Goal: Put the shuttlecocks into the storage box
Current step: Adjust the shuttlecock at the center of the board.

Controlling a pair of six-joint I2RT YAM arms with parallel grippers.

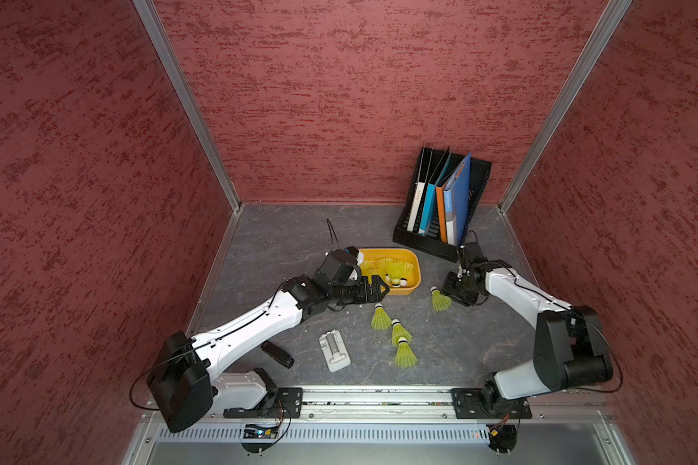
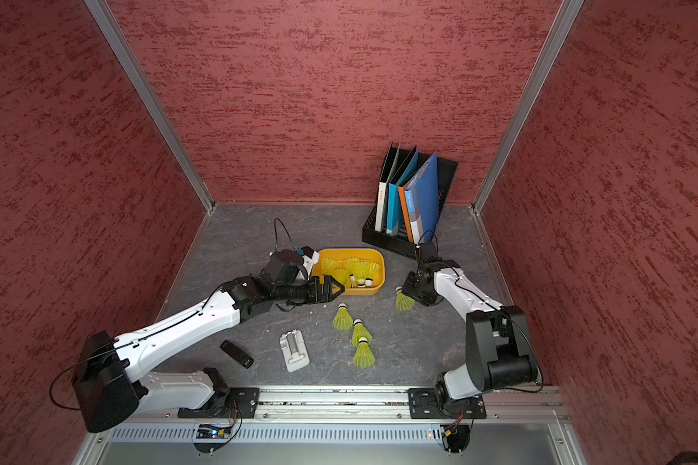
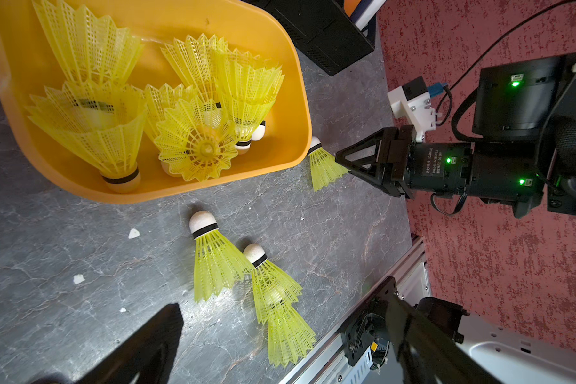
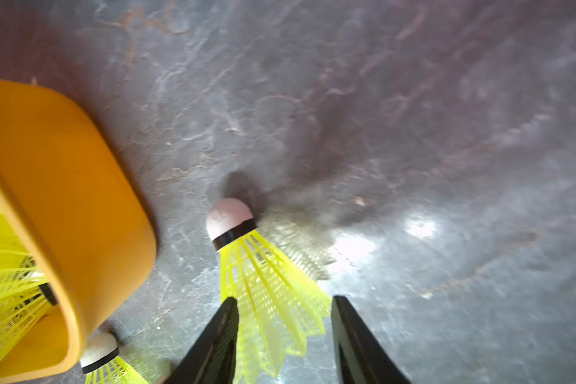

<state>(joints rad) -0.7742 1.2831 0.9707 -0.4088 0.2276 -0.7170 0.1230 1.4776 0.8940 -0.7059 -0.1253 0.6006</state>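
our left gripper (image 1: 379, 286) hangs wide open beside the storage box (image 1: 415, 277). our right gripper (image 4: 281, 301) straddles the skirt of a shuttlecock (image 4: 260, 266), jaws narrow; we can't tell if it's pinched.

Shuttlecocks (image 1: 381, 318): neon yellow-green lattice skirts, white tips, one black band each. Storage box (image 1: 415, 282): plain orange-yellow. Table (image 1: 283, 241): dark grey, pale marble veining. Walls (image 1: 339, 100): maroon, darker red flecks. File rack (image 1: 420, 243), 1 o'clock of box: black; folders (image 1: 460, 193) white, light blue, orange, deep blue. Left arm (image 1: 254, 322), right arm (image 1: 516, 290): white shells, black joints. Right tool (image 4: 283, 299): black fingers. Block (image 1: 334, 350) at 6 o'clock: pale grey.
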